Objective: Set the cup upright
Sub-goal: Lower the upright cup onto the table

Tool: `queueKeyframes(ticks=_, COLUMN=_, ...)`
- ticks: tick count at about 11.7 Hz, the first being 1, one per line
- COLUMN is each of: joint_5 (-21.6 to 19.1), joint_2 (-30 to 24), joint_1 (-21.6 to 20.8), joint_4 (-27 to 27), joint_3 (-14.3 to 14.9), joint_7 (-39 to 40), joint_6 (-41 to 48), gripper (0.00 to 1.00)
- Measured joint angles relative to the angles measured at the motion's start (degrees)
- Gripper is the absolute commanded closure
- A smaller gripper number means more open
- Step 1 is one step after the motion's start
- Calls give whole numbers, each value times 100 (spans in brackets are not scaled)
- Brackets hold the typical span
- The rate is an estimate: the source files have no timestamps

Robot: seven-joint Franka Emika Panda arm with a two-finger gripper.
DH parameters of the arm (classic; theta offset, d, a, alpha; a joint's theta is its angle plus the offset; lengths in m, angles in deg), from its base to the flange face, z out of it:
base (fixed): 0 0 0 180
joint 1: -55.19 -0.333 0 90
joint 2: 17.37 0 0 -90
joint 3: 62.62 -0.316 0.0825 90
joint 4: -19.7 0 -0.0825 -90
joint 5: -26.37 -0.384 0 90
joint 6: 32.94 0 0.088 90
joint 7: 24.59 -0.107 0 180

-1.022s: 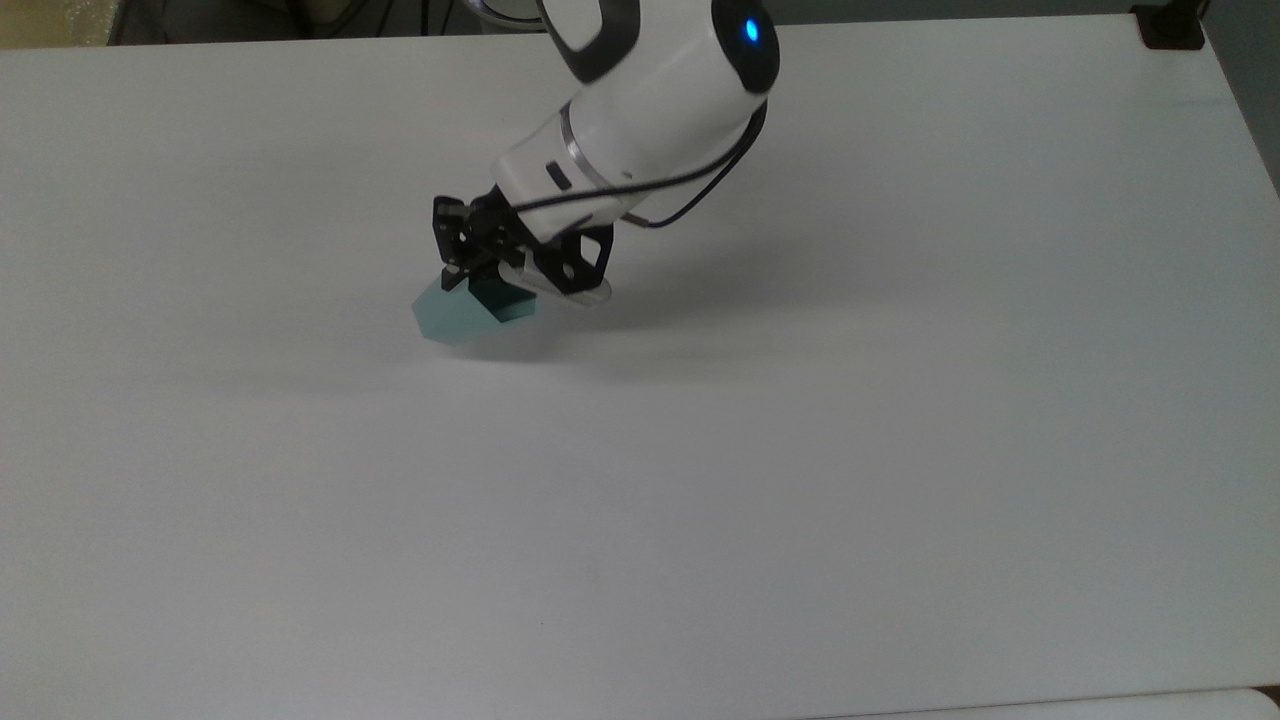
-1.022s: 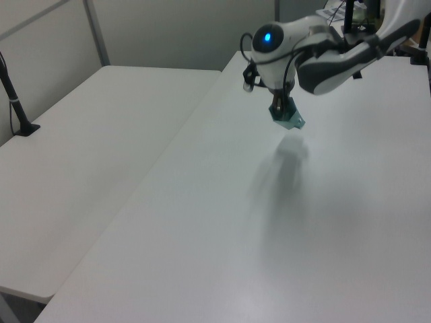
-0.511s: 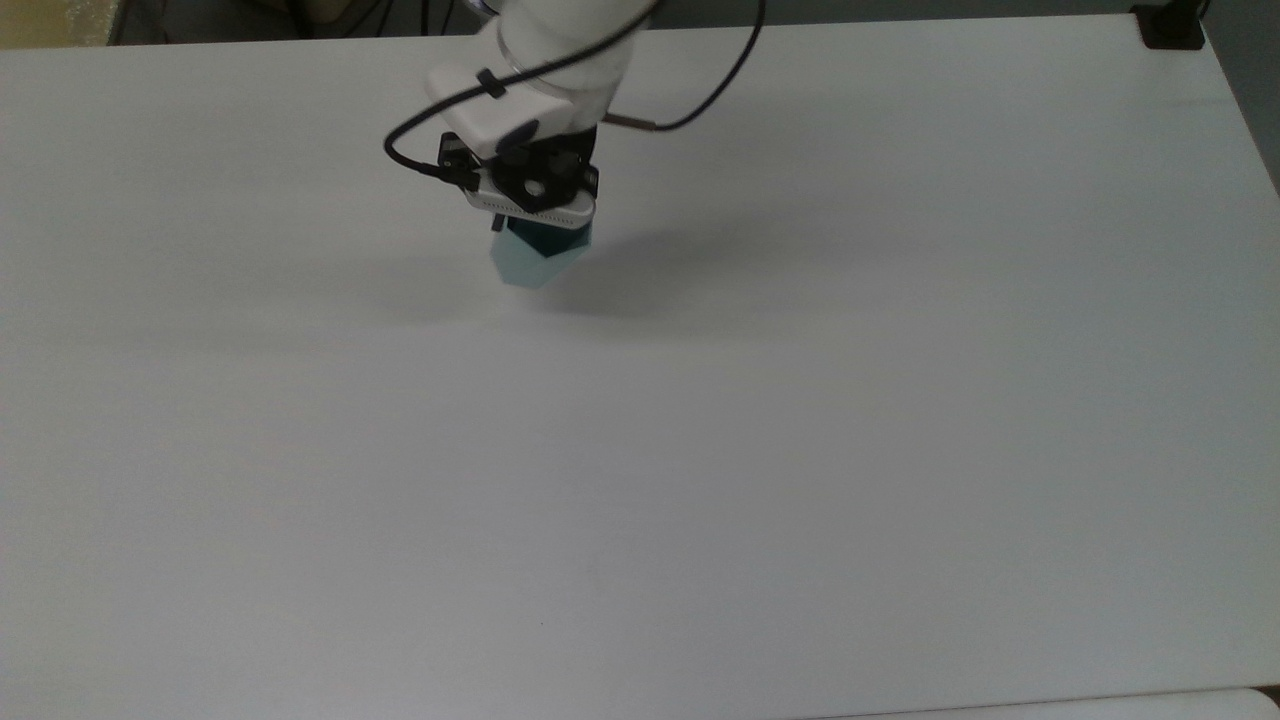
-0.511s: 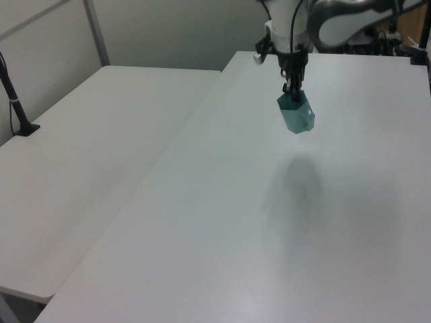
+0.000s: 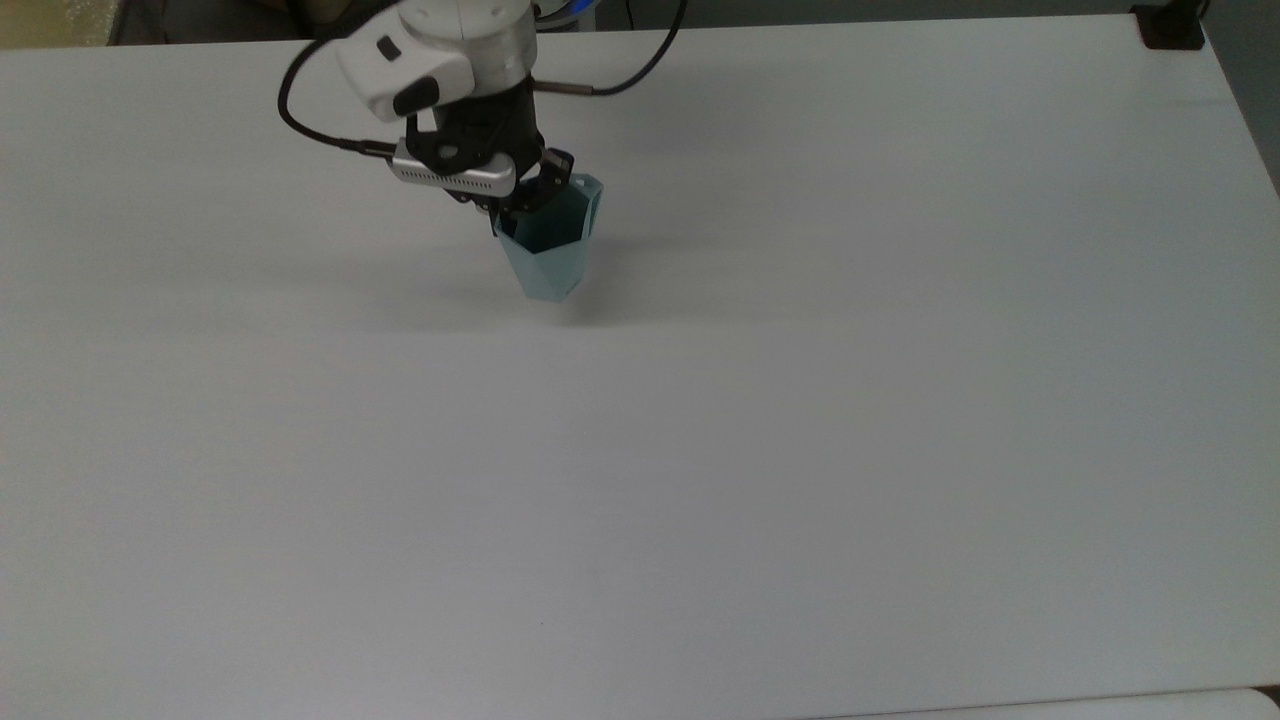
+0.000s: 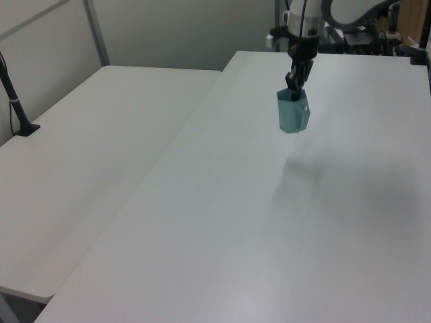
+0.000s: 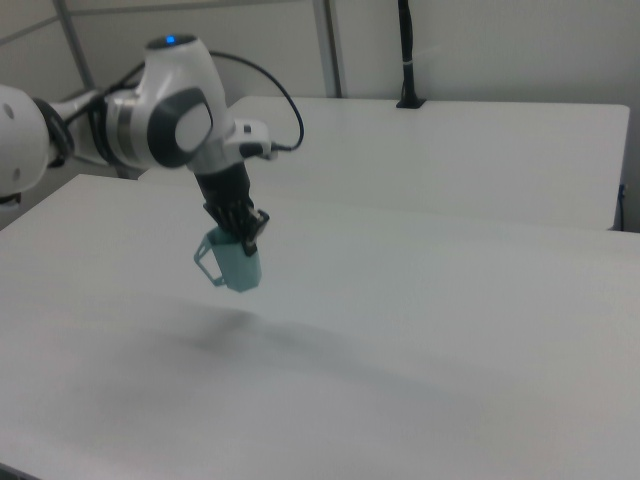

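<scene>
The cup [image 5: 548,245] is small and pale teal, with flat, angled sides that get narrower toward the bottom. Inside it looks darker teal. It sits mouth up, almost straight — the open top faces up and the narrow base points down. A small angular handle [image 7: 205,262] sticks out on the right view's left. The cup hangs in the air above the white table [image 5: 800,450], with its shadow below.
</scene>
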Motion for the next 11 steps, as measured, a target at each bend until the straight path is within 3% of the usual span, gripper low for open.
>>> queueKeyframes(ticks=4, joint_5=-4, joint_2=131, joint_1=-19, joint_4=557, joint_3=-13, joint_7=-150, joint_6=-580, gripper=100)
queueKeyframes(ticks=9, joint_5=-9, joint_2=417, joint_1=-23, joint_4=595, joint_3=-24, joint_7=-257, joint_6=-755, gripper=98)
queueKeyframes(ticks=10, joint_5=-9, joint_2=476, joint_1=-24, joint_4=595, joint_3=-29, joint_7=-263, joint_6=-798, gripper=65)
queueKeyframes(ticks=11, joint_5=-43, joint_2=489, joint_1=-22, joint_4=586, joint_3=-29, joint_7=-278, joint_6=-845, gripper=14)
